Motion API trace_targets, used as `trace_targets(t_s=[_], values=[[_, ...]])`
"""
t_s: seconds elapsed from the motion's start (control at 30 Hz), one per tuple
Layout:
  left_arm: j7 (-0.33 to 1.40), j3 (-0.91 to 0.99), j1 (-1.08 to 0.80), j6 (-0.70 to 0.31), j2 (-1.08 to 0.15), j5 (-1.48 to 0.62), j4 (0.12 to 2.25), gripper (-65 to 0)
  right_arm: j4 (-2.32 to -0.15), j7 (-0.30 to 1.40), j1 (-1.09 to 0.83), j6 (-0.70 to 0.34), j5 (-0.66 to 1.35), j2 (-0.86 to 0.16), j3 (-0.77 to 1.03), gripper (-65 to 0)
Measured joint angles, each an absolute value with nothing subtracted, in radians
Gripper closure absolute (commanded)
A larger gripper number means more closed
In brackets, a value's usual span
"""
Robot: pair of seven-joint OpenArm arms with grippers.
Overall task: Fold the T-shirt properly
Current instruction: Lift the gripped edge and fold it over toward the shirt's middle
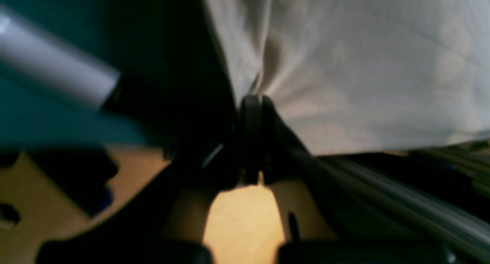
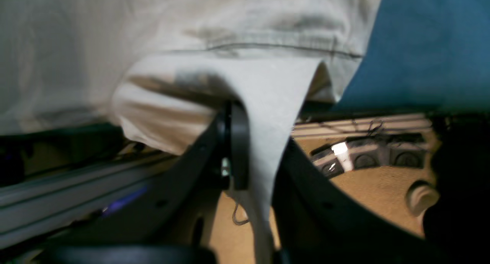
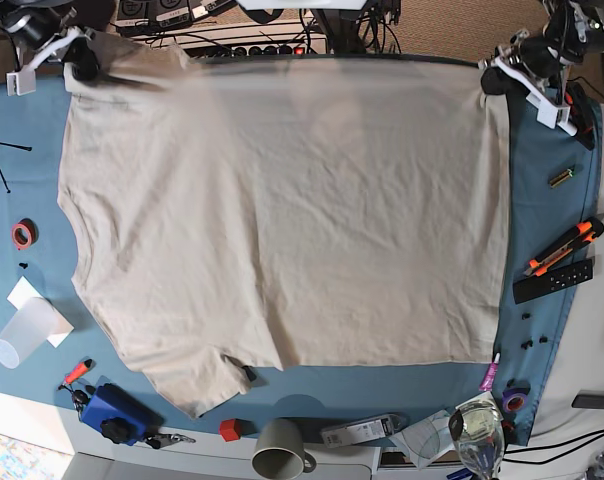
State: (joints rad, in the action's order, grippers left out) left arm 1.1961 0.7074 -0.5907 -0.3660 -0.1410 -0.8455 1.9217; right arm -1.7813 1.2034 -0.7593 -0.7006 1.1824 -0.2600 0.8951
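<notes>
Beige T-shirt pinched in both closed fingers; corners lifted.

A: What do the arms look like from the base view?

B: The left arm, at the far right, has white housing pieces over black parts. The right arm, far left, is the same: white brackets on black, with a small white block at its end.

A: And up close?

B: The left gripper is black, with two flat, round-tipped fingers and dark, curved frame pieces spreading below them. The view is blurred. The right gripper is also matt black; its fingers are thin flat plates with rounded tops, and small round holes show in the frame below.
</notes>
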Motion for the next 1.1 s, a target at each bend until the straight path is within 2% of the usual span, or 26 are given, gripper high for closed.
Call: trace_targets(t_s=[0.23, 0.43, 0.9, 1.1], values=[[1.197, 0.789, -0.668, -0.368, -0.139, -0.85, 2.032, 0.0, -1.782, 1.306, -0.789, -0.701, 1.334, -0.186, 1.027, 0.0], [1.167, 0.827, -0.672, -0.368, -0.139, -0.888, 2.06, 0.0, -1.782, 1.312, -0.773, -0.701, 1.348, -0.178, 1.044, 0.0], [1.124, 0.822, -0.603, -0.374, -0.139, -0.893, 2.06, 0.0, -1.782, 1.28, -0.664, -0.704, 1.226, -0.18, 1.044, 0.0], [1.066, 0.731, -0.589, -0.363, -0.139, -0.795, 2.06, 0.0, -1.782, 1.24, -0.629, -0.704, 1.146, -0.219, 1.009, 0.0]])
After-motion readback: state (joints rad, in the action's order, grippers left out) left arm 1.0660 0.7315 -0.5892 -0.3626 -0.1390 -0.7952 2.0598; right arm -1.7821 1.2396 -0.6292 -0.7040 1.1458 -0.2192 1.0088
